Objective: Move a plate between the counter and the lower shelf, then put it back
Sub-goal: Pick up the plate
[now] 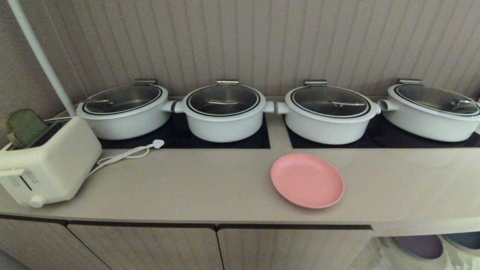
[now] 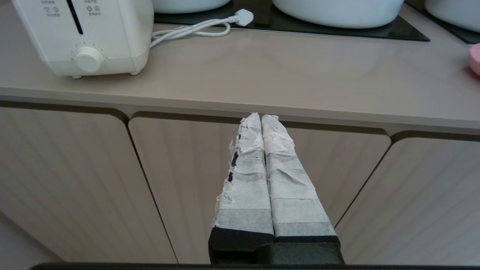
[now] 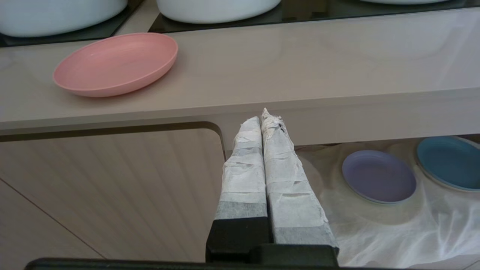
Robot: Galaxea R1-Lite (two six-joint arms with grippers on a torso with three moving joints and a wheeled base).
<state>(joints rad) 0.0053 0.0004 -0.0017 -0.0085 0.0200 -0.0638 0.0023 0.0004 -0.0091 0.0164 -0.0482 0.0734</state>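
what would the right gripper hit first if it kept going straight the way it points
Most likely the front edge of the counter: the shut right gripper points at it, just right of the cabinet door. Depth is unclear, so it might slip under into the lower shelf.

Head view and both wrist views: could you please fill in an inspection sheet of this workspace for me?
Surface: the counter, beige, with black hob panels inset.
Job's things: the plate, pink, lies flat on the counter near its front edge; the lower shelf, cloth-draped, sits below to the right.
Clutter: four white lidded pots on the hobs; a toaster at the left; a purple plate and a blue plate on the shelf.
Grippers: left gripper and right gripper both shut, empty, low before the cabinet front.
Cables: the toaster's cord lies loose, unplugged.
Surroundings: ribbed cabinet doors; ribbed back wall.
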